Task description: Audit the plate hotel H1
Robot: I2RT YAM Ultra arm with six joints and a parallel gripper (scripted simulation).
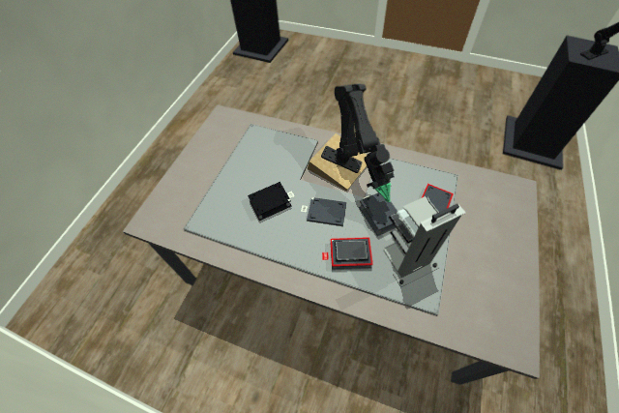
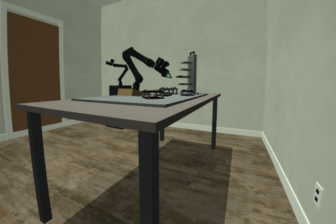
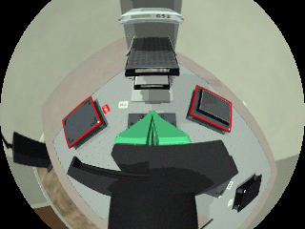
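The plate hotel H1 point(image 1: 429, 238) is a grey tower with a handle at the right of the mat, also seen in the side view point(image 2: 190, 72) and the wrist view point(image 3: 152, 0). Dark plates stick out of its shelves toward the arm point(image 3: 152, 57); I cannot read any labels. My gripper point(image 1: 384, 191) point(image 2: 168, 75), with green fingers, is shut and empty. It hovers above the landing nest point(image 1: 375, 213) in front of the hotel, apart from the shelves. The shut fingertips point at the hotel in the wrist view point(image 3: 152, 129).
A red-framed quarantine nest point(image 1: 351, 251) holds a dark plate. A second red-framed nest point(image 1: 437, 196) lies behind the hotel. A grey nest point(image 1: 326, 210) and a black plate on a nest point(image 1: 270, 199) lie to the left. The arm's base stands on a wooden block point(image 1: 336, 165).
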